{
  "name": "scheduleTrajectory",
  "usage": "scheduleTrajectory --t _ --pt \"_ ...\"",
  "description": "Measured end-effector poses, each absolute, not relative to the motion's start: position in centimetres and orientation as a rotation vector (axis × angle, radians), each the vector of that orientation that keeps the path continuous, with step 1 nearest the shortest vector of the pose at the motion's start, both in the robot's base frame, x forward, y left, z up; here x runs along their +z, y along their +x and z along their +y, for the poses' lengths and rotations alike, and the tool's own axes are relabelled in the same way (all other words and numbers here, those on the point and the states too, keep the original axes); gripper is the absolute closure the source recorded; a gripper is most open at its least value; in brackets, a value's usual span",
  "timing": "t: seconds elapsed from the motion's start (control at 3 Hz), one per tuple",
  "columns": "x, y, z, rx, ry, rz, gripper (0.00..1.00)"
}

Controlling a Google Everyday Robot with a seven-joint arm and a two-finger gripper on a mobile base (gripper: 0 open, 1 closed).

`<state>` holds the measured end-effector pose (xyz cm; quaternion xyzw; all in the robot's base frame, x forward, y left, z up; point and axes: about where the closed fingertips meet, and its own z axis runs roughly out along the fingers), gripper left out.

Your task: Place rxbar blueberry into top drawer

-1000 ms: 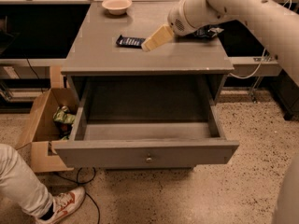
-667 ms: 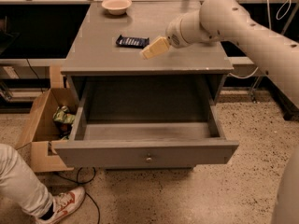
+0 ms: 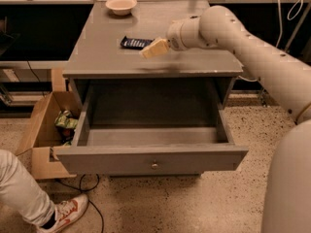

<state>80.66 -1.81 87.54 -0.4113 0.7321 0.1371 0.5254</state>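
Observation:
The rxbar blueberry point(image 3: 134, 43) is a small dark blue bar lying flat on the grey cabinet top point(image 3: 107, 57), left of centre. My gripper point(image 3: 154, 48) hangs just above the top, right beside the bar's right end. The top drawer point(image 3: 150, 160) is pulled wide open below, grey, with a small round metal knob on its front panel, and nothing shows inside it.
A pale bowl point(image 3: 121, 5) stands at the back of the cabinet top. A brown cardboard box point(image 3: 44, 130) with green packets sits on the floor at the left. A person's leg and shoe point(image 3: 65, 212) are at the lower left.
My arm has swung left and down across the cabinet top, bringing the gripper closer to the bar. The bar and the drawer have not moved.

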Motion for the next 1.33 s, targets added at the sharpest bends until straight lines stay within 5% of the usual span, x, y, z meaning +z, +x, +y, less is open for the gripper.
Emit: scheduleTrajectory --t 1.33 --pt "84.0 86.5 3.7 0.512 -1.038 1.788 0.0"
